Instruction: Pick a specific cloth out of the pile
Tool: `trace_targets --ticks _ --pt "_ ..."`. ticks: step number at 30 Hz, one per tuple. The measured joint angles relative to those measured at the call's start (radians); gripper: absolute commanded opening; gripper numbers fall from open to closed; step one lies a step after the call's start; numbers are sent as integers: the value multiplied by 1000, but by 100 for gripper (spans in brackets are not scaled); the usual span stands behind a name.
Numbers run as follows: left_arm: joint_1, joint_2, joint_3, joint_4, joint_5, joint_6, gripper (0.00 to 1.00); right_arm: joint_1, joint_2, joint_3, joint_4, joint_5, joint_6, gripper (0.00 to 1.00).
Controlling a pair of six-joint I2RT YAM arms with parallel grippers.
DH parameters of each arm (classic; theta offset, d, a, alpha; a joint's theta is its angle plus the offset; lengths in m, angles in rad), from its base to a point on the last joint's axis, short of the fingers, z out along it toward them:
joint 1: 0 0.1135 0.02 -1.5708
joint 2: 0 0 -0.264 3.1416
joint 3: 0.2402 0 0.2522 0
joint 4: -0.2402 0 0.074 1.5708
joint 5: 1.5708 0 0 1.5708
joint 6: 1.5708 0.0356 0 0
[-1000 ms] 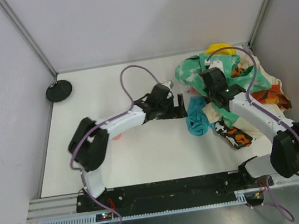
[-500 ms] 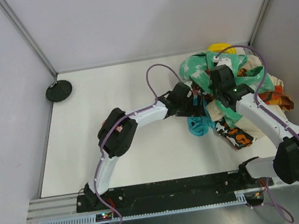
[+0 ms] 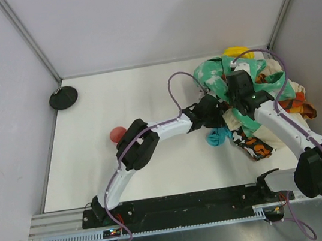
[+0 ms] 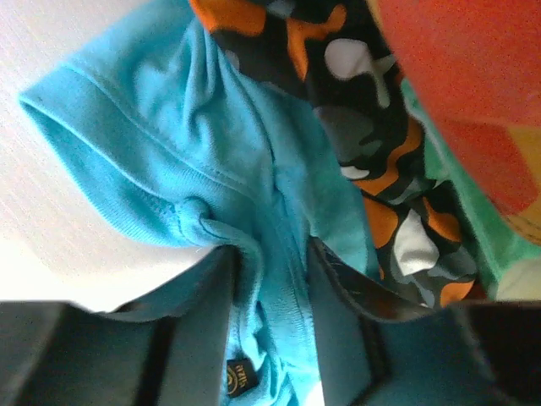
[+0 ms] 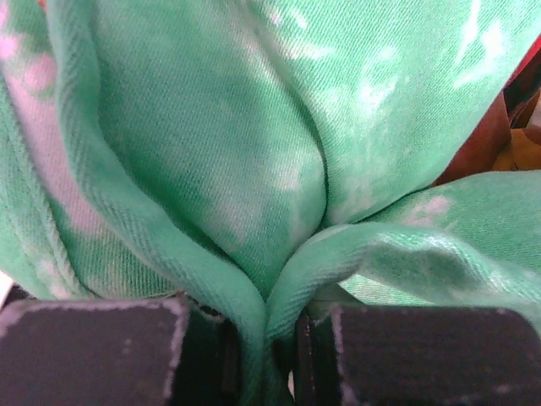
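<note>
Turquoise cloth sits between my left jaws, can't tell if it's pinched yet; right jaws clench the tie-dye cloth. Next up, I reckon: firm grip, drag it frame-left.

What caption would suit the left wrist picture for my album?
Left gripper straddling a fold of the turquoise cloth beside the orange-and-black printed cloth.
</note>
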Motion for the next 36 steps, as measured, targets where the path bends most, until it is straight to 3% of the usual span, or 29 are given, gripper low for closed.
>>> trace_targets --ticks 1,3,10,15,20,23,26,36 --pt "-7 5 1 -3 -16 2 11 0 0 -2 0 -1 1 0" --pt "-18 17 4 -6 -32 5 3 0 0 -6 2 -6 1 0" --pt "-22 -24 -51 0 -60 84 1 -1 -2 -12 3 -13 1 0" --pt "31 -270 -305 -42 -85 129 1 -5 -13 -30 3 -66 8 0" --pt "250 -632 -438 -97 -93 175 1 -3 -4 -75 25 -137 35 0" --pt "326 -821 -438 -115 -136 220 1 5 37 -89 59 -171 60 0" --pt "317 -961 -395 -163 -168 287 1 26 97 -89 101 -195 86 0" --pt "315 -1036 -83 -219 -249 483 1 75 233 -91 140 -198 142 2"
